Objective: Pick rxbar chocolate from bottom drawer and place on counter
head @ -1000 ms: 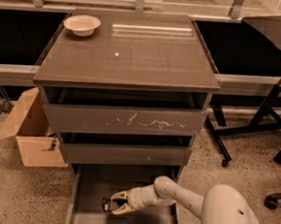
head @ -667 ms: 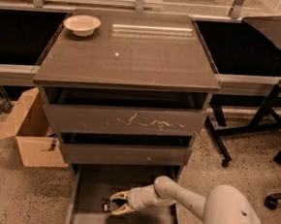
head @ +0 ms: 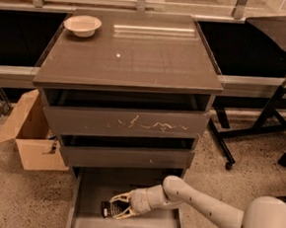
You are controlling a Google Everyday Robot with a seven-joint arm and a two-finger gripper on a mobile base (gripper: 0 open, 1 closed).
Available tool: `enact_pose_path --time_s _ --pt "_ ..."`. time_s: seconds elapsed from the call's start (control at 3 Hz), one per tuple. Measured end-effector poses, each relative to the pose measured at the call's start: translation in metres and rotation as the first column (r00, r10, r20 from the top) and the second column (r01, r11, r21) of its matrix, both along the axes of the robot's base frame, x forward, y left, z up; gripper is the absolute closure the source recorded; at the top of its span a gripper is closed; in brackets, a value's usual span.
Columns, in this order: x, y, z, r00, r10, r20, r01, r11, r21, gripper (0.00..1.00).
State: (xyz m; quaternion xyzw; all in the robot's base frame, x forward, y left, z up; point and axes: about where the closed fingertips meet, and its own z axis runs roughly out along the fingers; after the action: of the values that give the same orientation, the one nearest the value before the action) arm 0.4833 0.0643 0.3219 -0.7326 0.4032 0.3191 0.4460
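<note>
The rxbar chocolate (head: 106,209), a small black bar, is held above the floor of the open bottom drawer (head: 94,185), near its front left. My gripper (head: 118,206) reaches down into this drawer from the right. Its two pale fingers sit on either side of the bar's right end and grip it. The bar no longer rests in the drawer. The counter (head: 137,56) is the glossy grey-brown cabinet top above.
A white bowl (head: 82,24) stands at the counter's back left corner. The upper drawer (head: 125,123) and the middle drawer (head: 125,156) stand slightly open above my arm. A cardboard box (head: 30,137) sits on the floor left. A chair base (head: 260,130) stands right.
The gripper and the bar have risen in the bottom drawer; the fingers have settled closer around the bar's end.
</note>
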Motion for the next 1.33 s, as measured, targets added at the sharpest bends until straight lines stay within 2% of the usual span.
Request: enact_pose_path --time_s 0.33,0.67,1.0,1.33 --pt "-0.016 -0.01 0.058 0.9936 0.03 0.109 -0.036 0.998 0.052 1.0" --pt "-0.029 -0.024 0.103 0.9771 0.055 0.205 -0.073 0.994 0.081 1.0" --pt "-0.029 -0.028 0.107 0.9754 0.052 0.214 -0.071 0.994 0.082 1.0" --pt "-0.028 -0.028 0.118 0.9736 0.037 0.225 -0.067 0.99 0.128 1.0"
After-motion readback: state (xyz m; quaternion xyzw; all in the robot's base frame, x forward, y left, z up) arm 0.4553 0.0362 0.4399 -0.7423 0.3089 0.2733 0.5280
